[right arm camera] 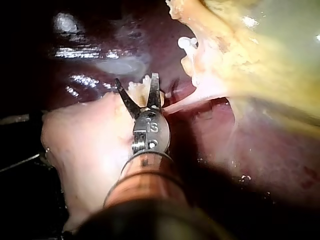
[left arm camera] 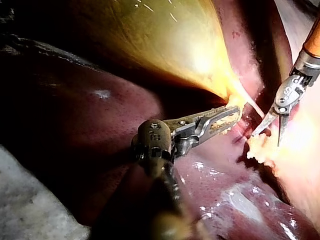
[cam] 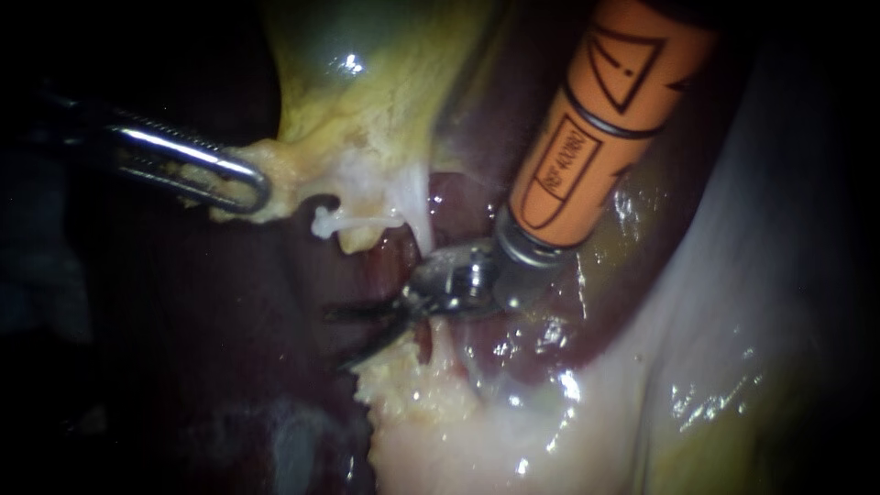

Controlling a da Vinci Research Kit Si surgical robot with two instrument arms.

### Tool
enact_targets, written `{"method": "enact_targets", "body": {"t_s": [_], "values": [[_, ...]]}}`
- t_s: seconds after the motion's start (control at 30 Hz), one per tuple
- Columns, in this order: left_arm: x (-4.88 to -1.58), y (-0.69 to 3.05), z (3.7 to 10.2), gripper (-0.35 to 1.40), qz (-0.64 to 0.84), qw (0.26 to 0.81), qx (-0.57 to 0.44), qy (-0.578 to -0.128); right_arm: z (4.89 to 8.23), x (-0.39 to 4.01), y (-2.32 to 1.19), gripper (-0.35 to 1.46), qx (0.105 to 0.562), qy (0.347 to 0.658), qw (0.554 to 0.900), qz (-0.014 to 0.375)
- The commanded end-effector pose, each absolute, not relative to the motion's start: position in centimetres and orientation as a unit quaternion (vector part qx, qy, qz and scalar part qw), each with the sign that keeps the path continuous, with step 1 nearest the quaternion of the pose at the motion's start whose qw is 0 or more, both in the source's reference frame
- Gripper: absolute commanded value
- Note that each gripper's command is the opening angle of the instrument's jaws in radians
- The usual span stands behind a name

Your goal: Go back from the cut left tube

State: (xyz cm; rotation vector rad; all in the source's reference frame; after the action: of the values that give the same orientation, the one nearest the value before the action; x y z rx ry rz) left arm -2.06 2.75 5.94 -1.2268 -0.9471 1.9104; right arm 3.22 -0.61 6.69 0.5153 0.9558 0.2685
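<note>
Right tool: blades apart, empty, near the cut tube; retreat apparently not yet made. Left tool: clamped on gallbladder edge.

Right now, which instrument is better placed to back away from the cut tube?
Right. The right instrument has its blades open near the cut tube, gripping nothing, so it can likely withdraw freely. The left instrument is clamped on the gallbladder's fatty edge.
</note>
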Motion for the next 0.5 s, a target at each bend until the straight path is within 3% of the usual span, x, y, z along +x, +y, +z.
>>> {"method": "enact_targets", "body": {"t_s": [0.03, 0.17, 0.5], "values": [[-2.06, 2.75, 5.94, -0.35, 0.732, 0.334, -0.47, -0.363, 6.63, 3.16, -0.61, 1.43, 0.234, 0.453, 0.851, 0.128], [-2.05, 2.75, 5.94, -0.35, 0.732, 0.334, -0.47, -0.363, 6.4, 2.89, -0.57, 1.43, 0.188, 0.447, 0.865, 0.13], [-2.04, 2.76, 5.96, -0.35, 0.732, 0.334, -0.47, -0.363, 6.04, 2.25, -0.29, 1.45, 0.15, 0.435, 0.88, 0.121]]}}
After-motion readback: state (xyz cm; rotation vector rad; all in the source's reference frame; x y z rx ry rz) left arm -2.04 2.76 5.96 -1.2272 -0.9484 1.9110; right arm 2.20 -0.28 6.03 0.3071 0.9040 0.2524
